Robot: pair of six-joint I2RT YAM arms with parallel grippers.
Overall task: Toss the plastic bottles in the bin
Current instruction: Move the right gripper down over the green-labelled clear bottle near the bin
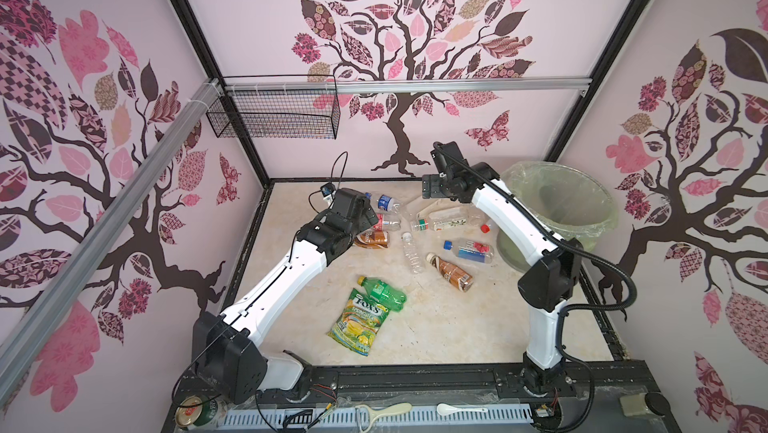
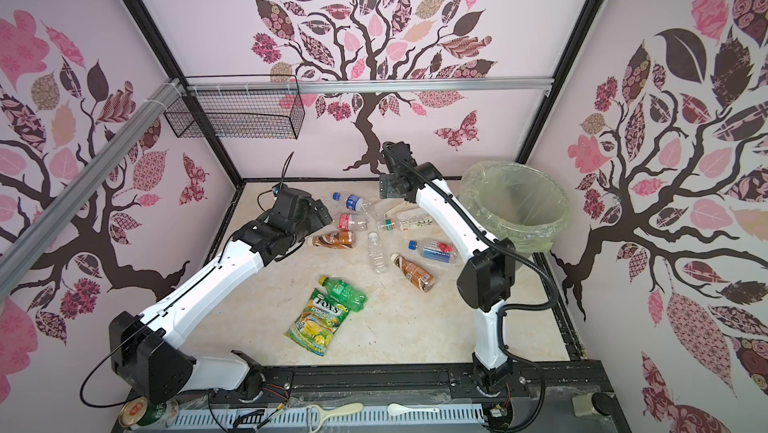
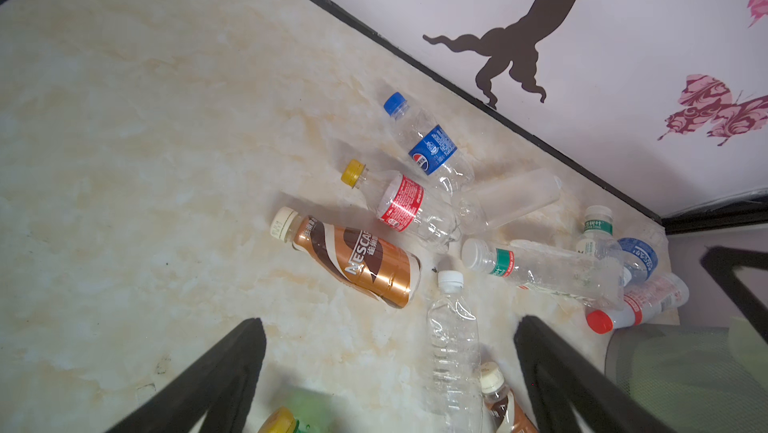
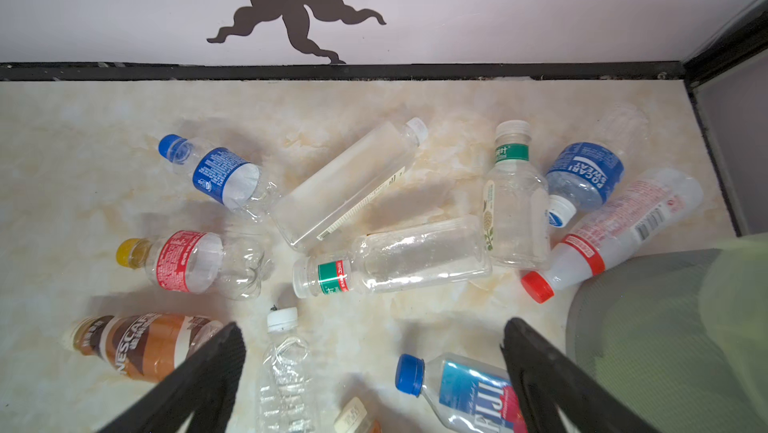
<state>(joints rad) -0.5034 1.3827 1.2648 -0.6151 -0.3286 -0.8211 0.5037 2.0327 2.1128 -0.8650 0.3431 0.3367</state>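
Twelve plastic bottles [image 1: 455, 273] by my count, all lying flat on the marble table [image 1: 457, 327]. None is visible in the bin [image 1: 598, 227], which stands at the far right corner. (KL)

Fingers? (RM)

Both pairs are spread wide and empty. The left gripper [image 1: 370, 214] hovers over the left end of the heap and the right gripper [image 1: 432, 188] over its far middle. (KL)

Candidate for the right arm? (RM)

The green-banded clear bottle [image 4: 395, 260]. It lies just ahead of the right fingers [image 4: 208, 368] with its cap toward the left arm's side. Its long axis runs parallel to the line between the two fingertips. My judgement is that closing as aligned would catch it end to end. The wrist wants turning so the jaws cross its width. (KL)

Which arm is nearer? (RM)

The right arm, to both that bottle and the bin. The left sits closer to the red-labelled bottle [image 1: 386, 223] and the brown coffee bottle [image 1: 374, 239]. The candy bag [image 1: 361, 323] is out of scope. (KL)
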